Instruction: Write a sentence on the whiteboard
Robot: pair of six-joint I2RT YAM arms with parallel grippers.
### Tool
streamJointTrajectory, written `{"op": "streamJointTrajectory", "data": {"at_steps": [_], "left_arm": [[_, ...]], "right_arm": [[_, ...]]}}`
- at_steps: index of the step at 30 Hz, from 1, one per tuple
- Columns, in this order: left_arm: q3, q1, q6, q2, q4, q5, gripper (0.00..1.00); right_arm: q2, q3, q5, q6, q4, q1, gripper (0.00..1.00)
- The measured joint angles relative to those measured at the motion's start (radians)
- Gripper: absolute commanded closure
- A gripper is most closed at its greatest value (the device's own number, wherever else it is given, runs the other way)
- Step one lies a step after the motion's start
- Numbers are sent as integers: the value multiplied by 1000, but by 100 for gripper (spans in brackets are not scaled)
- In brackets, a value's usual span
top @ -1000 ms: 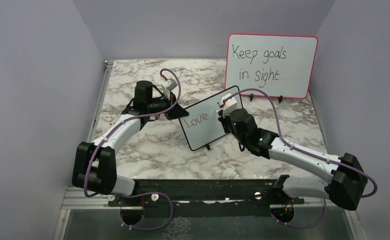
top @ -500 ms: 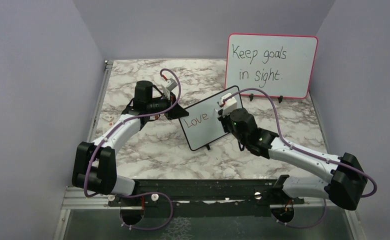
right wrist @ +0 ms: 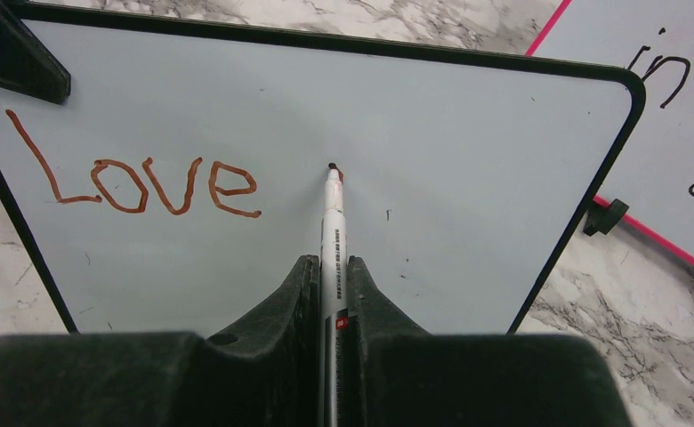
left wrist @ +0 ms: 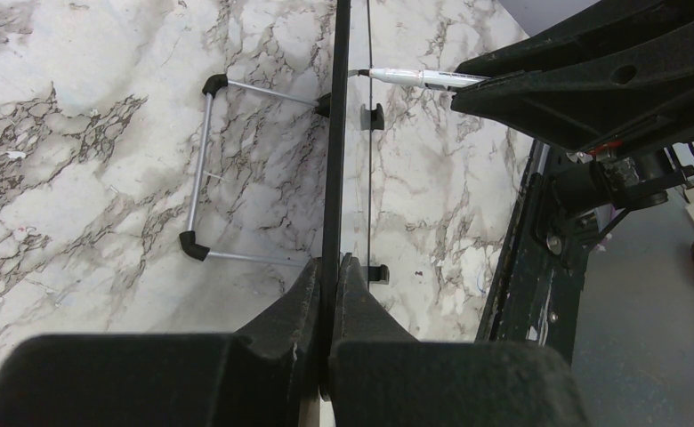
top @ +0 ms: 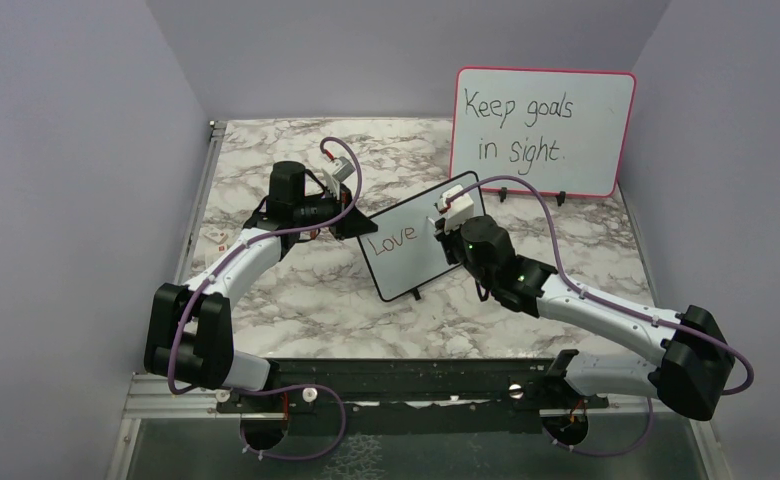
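**One word on the whiteboard [top: 411, 272]**

Grips the whiteboard's left edge with the left gripper [left wrist: 326, 263], jaws clenched on the thin black frame, standing it on the marble table [top: 296, 290]. Shows "Love" [right wrist: 139, 182] in reddish-brown on the whiteboard's left half. Pinches a marker [right wrist: 332, 233] tight in the right gripper [right wrist: 331, 265], just right of that word, tip apparently touching the white face. Leaves the pink board [top: 541, 130] behind the whiteboard's right corner.
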Motion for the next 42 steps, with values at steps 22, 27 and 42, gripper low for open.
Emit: {"op": "streamJointTrajectory", "data": {"at_steps": [22,27,42], "left_arm": [[1,0,0,1,0,-2,100],[1,0,0,1,-1,-3,100],[1,0,0,1,-1,-3,100]], "right_arm": [[-2,0,-39,-6,-49,0,100],[-2,0,-39,-6,-65,0,100],[-3,0,-16,-6,-74,0,100]]}}
